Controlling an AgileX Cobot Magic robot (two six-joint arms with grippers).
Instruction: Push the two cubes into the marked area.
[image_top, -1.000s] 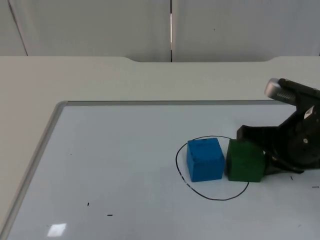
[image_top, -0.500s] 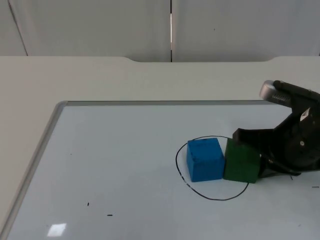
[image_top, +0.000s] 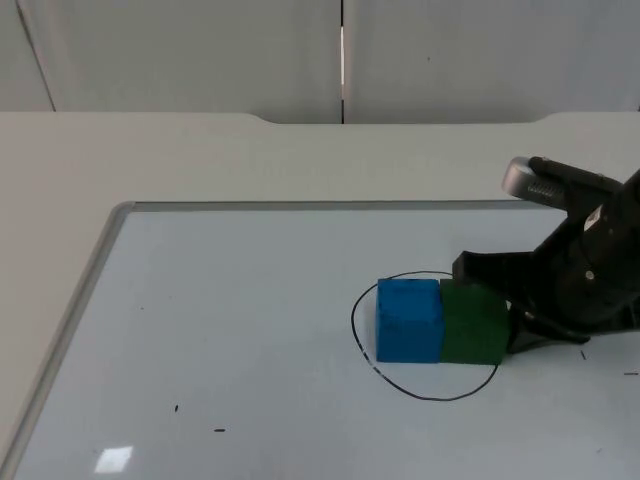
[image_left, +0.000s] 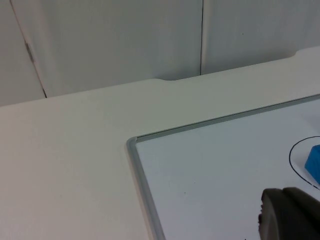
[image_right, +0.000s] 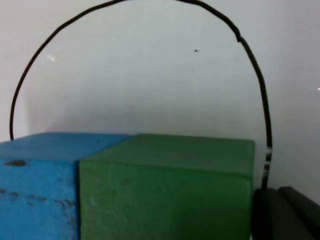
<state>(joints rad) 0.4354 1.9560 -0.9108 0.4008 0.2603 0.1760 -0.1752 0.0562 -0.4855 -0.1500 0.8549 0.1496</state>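
While two cubes touch (blue cube (image_top: 409, 319), green cube (image_top: 473, 322)), right gripper (image_top: 508, 312) abuts green.

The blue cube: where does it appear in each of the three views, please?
Top view: the blue cube sits inside the black drawn circle, touching the green cube.
Left wrist view: a sliver of the cube, cut off by the picture's edge.
Right wrist view: beside the green cube, faces touching.
Shared landmark: the circle.

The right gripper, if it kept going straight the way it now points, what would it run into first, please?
The right gripper already sits against the green cube, so that comes first. Straight beyond it, touching it, stands the blue cube; both sit inside the drawn circle. Whether its fingers are open is unclear.
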